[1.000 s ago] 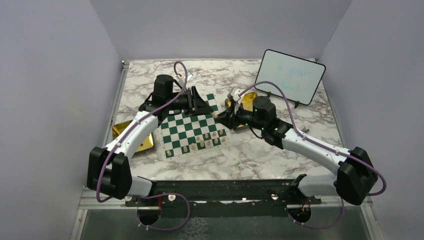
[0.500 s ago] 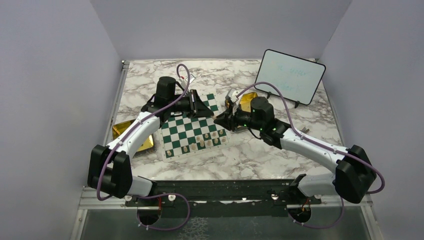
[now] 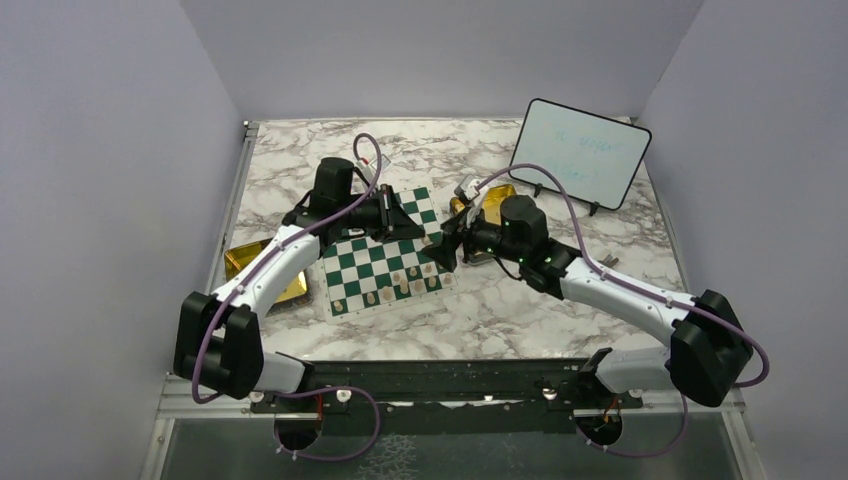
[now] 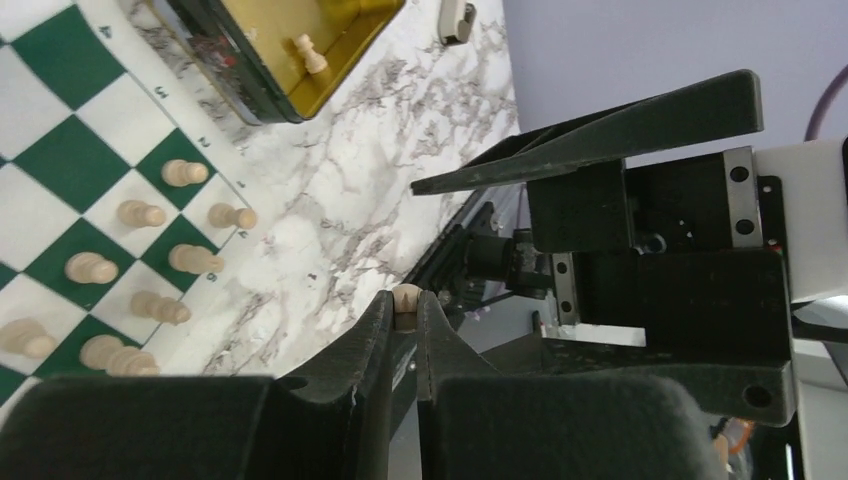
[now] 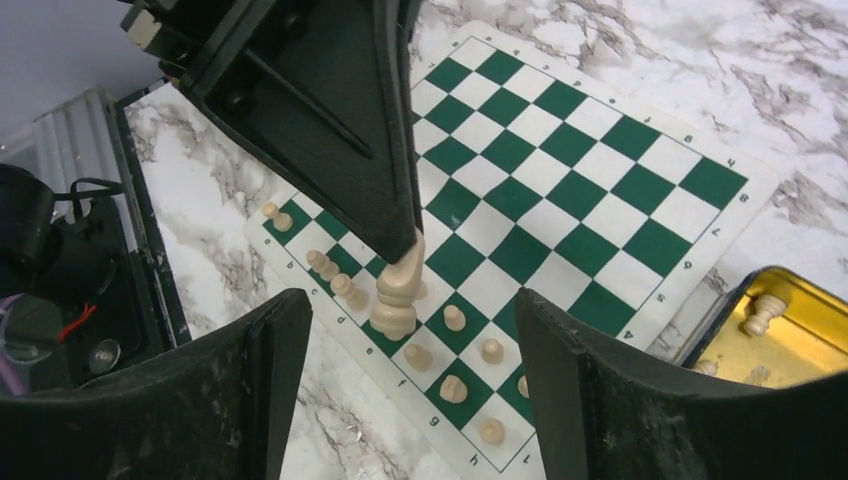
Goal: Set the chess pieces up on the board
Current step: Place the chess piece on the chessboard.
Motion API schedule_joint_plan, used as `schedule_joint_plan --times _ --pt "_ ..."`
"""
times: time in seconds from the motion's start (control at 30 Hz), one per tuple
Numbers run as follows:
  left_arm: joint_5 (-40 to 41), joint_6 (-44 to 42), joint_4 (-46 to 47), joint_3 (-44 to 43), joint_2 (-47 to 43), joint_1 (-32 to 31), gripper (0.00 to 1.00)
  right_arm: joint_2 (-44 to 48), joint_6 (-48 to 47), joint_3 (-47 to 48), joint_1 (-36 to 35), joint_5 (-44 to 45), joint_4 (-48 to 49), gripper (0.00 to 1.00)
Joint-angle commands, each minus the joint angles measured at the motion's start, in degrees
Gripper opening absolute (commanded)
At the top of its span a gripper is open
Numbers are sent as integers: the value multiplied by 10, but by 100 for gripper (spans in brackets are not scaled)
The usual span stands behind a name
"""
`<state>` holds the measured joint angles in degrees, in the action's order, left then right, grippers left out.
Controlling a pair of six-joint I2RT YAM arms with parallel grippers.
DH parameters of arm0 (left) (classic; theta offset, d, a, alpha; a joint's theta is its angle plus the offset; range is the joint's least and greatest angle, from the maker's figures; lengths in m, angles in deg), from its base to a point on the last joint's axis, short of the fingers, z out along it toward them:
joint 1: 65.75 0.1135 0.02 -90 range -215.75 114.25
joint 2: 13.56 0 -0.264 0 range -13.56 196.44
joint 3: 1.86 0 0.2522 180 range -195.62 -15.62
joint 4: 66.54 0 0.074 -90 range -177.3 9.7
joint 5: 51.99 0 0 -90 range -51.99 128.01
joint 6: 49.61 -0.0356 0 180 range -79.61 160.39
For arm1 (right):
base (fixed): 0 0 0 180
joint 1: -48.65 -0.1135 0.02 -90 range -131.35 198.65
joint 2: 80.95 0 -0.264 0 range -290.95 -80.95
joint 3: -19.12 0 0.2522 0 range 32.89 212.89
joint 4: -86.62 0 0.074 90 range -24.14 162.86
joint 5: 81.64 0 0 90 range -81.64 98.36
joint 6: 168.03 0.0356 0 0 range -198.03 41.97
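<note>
Saw right gripper (image 3: 447,250) go from pinched to spread wide over the last second, dipping toward the board's 3 o'clock edge; saw left gripper (image 4: 404,312) close up meanwhile. Found left gripper clamped on the head of a tall chess piece (image 5: 396,292), base hanging free and slightly tilted, between the right gripper's parted fingers (image 5: 250,390), touching neither. Read that as a handover, release side done.

Located the held piece above the board (image 5: 590,170), over the squares by its 3 o'clock edge, about midway up; could not pick it out in the top view. Noted a cluster of set pieces (image 3: 402,284) standing in the rows along the 6 o'clock edge, mostly toward 5 o'clock. Spotted spare pieces (image 5: 762,312) in the gold tin (image 5: 775,360) at the board's 3 o'clock. Second tin (image 3: 262,272) at 9 o'clock, contents not readable. Whiteboard (image 3: 580,152) well off at 2 o'clock, irrelevant.

Handling, as judgement only: light, stiff, smooth turned body on a narrow foot, so easy to tip and prone to swivel in a two-point pinch. Best taken at head or neck from above, leaving the foot clear for a flat landing. Would square the tilt before set-down and lower straight onto an empty square, well apart from neighbours, to avoid toppling them.
</note>
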<state>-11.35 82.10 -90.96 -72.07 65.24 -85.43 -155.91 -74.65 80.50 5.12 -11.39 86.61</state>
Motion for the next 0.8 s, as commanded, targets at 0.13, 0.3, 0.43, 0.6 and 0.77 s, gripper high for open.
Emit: schedule_joint_plan --times 0.13,0.3,0.43,0.6,0.77 --pt "144 -79 -89 0 -67 -1 6 50 119 -51 -4 131 -5 92" --pt "276 -104 -136 12 -135 -2 6 52 150 -45 -3 241 -83 100" --pt "355 -103 -168 34 -186 -4 6 47 185 -48 -3 295 -103 100" --pt "440 -84 -216 61 -221 -24 5 50 201 -63 -3 288 -87 100" --pt "569 -41 -268 95 -245 -80 4 44 188 -50 -3 284 -120 100"
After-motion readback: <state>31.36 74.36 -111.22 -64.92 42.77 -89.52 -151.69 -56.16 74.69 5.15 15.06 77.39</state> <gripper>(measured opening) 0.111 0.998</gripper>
